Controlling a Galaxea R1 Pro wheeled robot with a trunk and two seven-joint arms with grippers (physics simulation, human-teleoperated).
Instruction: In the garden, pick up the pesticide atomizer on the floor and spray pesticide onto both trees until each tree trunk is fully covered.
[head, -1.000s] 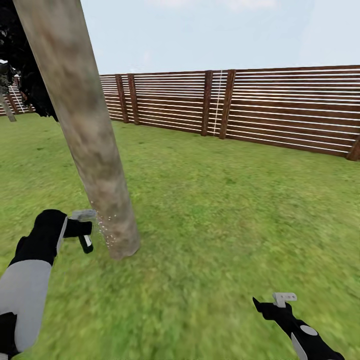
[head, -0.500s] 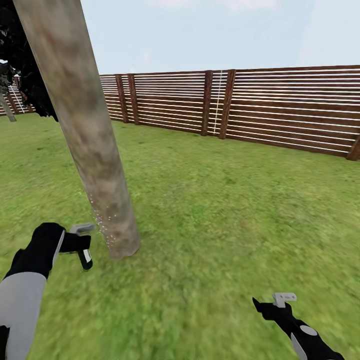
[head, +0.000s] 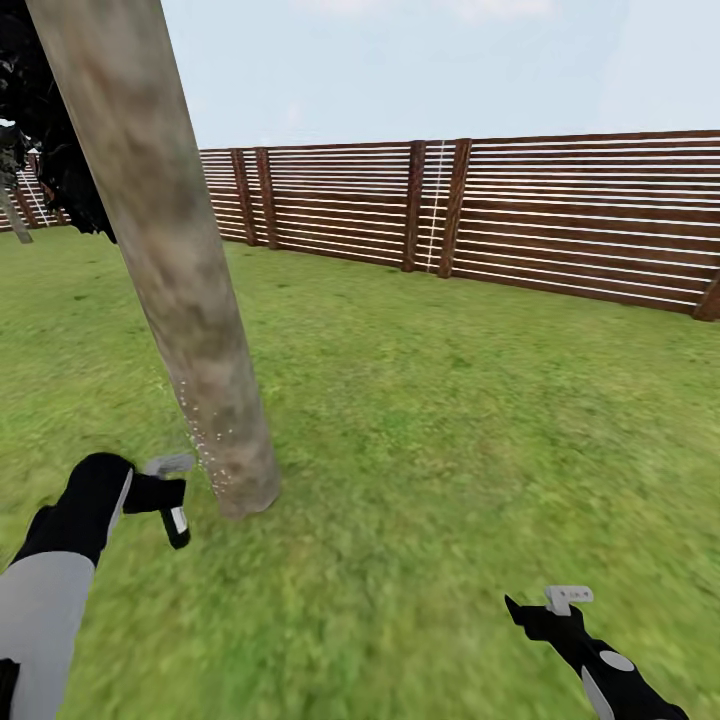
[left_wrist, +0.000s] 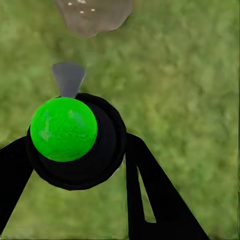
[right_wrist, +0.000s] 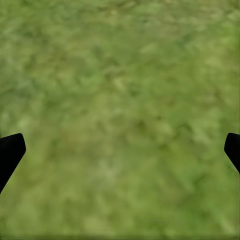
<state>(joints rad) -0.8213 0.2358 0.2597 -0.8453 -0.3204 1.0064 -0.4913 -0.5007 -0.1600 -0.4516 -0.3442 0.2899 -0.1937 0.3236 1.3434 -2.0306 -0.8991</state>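
Note:
A leaning, mottled grey-brown tree trunk (head: 170, 270) stands on the lawn at the left, and tiny white specks dot its lower left side. My left gripper (head: 168, 496) is shut on the pesticide atomizer (head: 177, 522), a little to the left of the trunk's base. The atomizer's grey trigger head (head: 168, 464) points at the trunk. In the left wrist view the atomizer (left_wrist: 95, 160) shows its green spot (left_wrist: 63, 129) and grey nozzle (left_wrist: 68, 78), with the speckled trunk base (left_wrist: 92, 15) beyond. My right gripper (head: 548, 612) hangs open over grass at the lower right, with its fingertips (right_wrist: 10, 152) far apart.
A brown slatted fence (head: 560, 215) runs across the back of the lawn. Dark foliage (head: 55, 160) and a thin second trunk (head: 13, 215) stand far off at the left. Open grass (head: 450, 420) spreads right of the near trunk.
My left arm has lowered and drawn back with the atomizer in it. White specks now reach higher up the trunk. The right arm has not moved.

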